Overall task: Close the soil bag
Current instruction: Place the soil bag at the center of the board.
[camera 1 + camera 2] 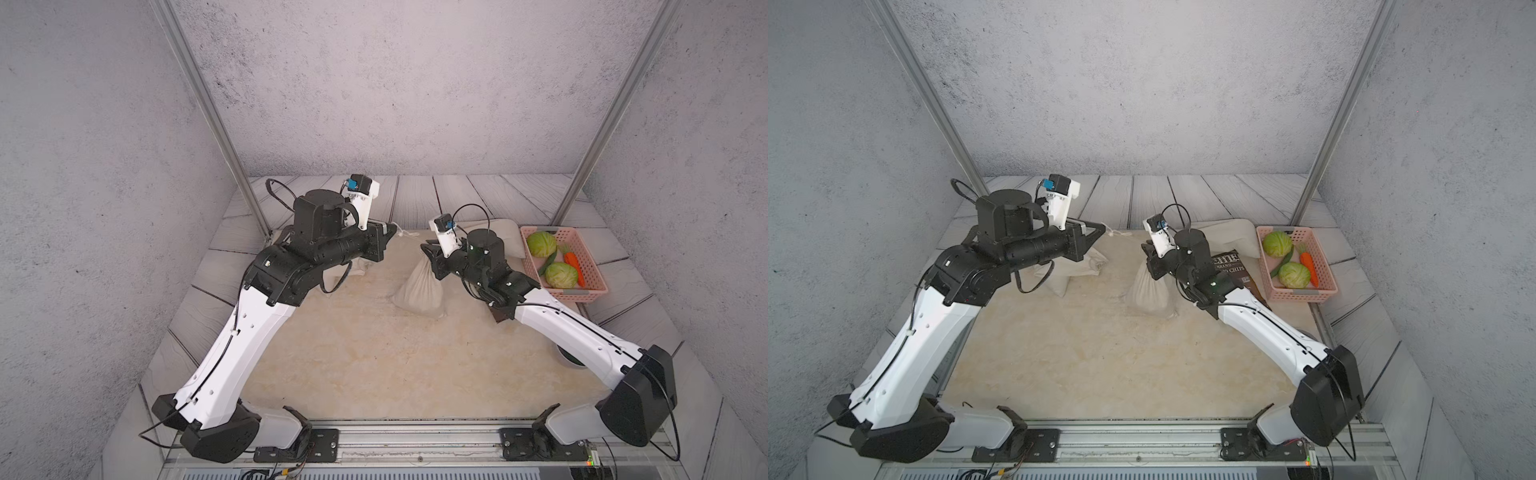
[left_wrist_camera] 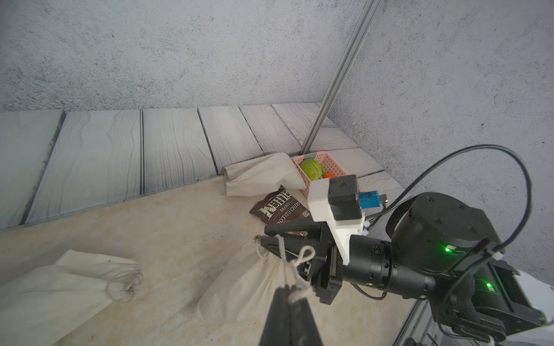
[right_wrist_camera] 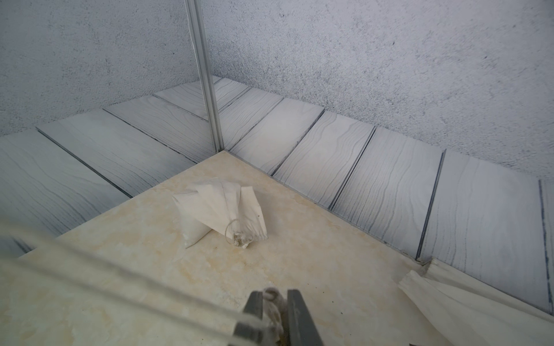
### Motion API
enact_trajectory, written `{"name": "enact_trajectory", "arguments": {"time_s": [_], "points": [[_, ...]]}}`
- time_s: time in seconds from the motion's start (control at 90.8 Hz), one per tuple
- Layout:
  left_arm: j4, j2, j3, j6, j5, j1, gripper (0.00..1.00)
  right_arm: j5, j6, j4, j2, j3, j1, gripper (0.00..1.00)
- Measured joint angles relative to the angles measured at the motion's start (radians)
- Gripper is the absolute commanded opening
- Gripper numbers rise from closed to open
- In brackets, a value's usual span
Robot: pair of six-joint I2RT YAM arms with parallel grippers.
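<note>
Cream cloth soil bag (image 1: 419, 289): stands upright on your beige marbled bench (image 1: 374, 365), toward 12 o'clock of centre.
Right gripper (image 1: 428, 254): clamped round the bag's gathered neck.
Left gripper (image 1: 393, 235): at 11 o'clock of the bag, clenched on its white cotton drawstring (image 2: 299, 293).

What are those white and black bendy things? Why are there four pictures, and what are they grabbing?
They are two robot arms. Two pictures look down from two cameras above. The other two come from small cameras on the arms' wrists.

On the beige table stands a small cloth soil bag. The right end effector, the arm's pinching part, is closed on the bag's neck. The left end effector is shut on the drawstring.

Also there: a second cloth bag, a third cloth bag, a chips bag, and a pink basket holding cabbages and a carrot.
</note>
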Motion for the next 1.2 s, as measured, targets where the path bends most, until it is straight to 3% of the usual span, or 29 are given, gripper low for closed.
{"name": "enact_trajectory", "arguments": {"time_s": [0.198, 0.352, 0.561, 0.694, 0.793, 0.925, 1.101, 1.2], "points": [[0.081, -0.008, -0.061, 0.015, 0.024, 0.002, 0.00, 0.032, -0.005, -0.093, 0.003, 0.095, -0.030, 0.07], [0.241, -0.049, -0.311, 0.002, 0.030, 0.002, 0.00, 0.076, 0.023, -0.229, 0.002, 0.090, -0.067, 0.06], [0.433, -0.057, -0.650, -0.100, 0.066, -0.010, 0.01, 0.037, 0.142, -0.317, 0.000, -0.106, -0.098, 0.07], [0.469, -0.031, -0.753, -0.151, 0.066, -0.029, 0.25, 0.012, 0.229, -0.328, 0.009, -0.254, -0.102, 0.07], [0.472, -0.030, -0.800, -0.174, -0.003, -0.009, 0.53, 0.049, 0.285, -0.364, 0.043, -0.344, -0.153, 0.11], [0.467, -0.030, -0.818, -0.198, -0.106, 0.032, 0.76, 0.082, 0.331, -0.399, 0.066, -0.426, -0.178, 0.18], [0.426, 0.021, -0.764, -0.193, -0.237, 0.155, 0.87, 0.091, 0.347, -0.435, 0.001, -0.432, -0.173, 0.37], [0.399, 0.129, -0.673, -0.182, -0.298, 0.219, 0.92, 0.096, 0.348, -0.459, -0.097, -0.430, -0.173, 0.57]]}}
